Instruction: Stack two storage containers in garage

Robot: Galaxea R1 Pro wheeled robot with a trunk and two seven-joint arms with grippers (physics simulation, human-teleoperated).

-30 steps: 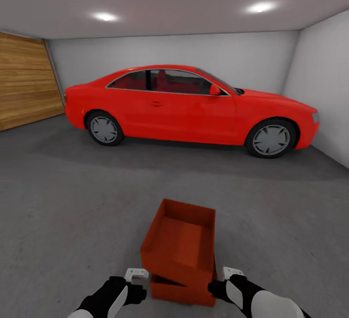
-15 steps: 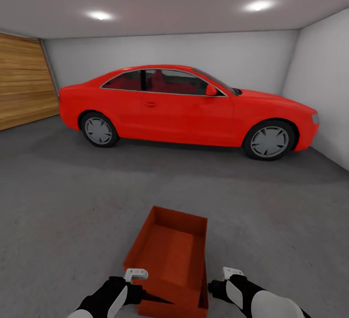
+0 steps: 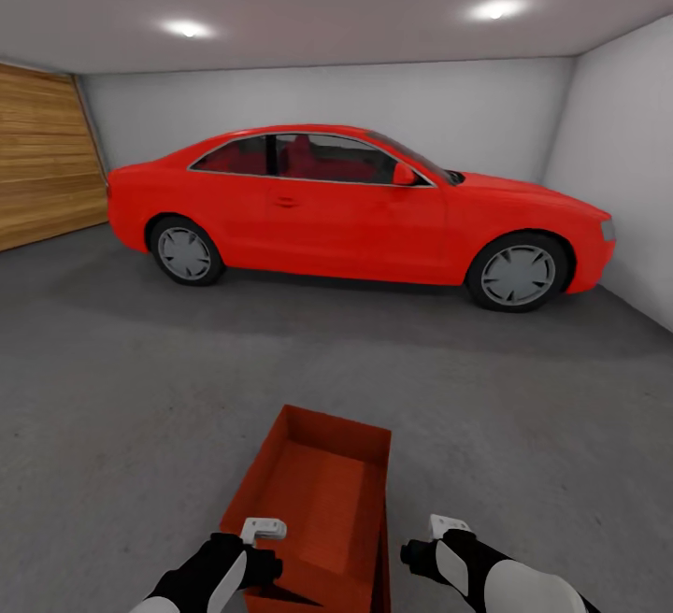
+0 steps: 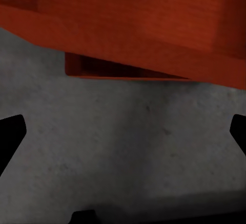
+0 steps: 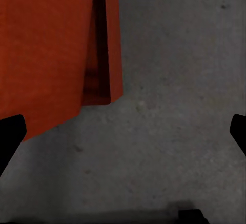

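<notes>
Top storage container (image 3: 318,491) stacked crooked on the lower storage container (image 4: 123,71), down on the dark grey floor (image 3: 140,389) of the garage. Left pincer (image 3: 264,548) and right pincer (image 3: 425,543) one on each side, both wide apart, holding nothing. Big red car (image 3: 355,211) far behind.
</notes>
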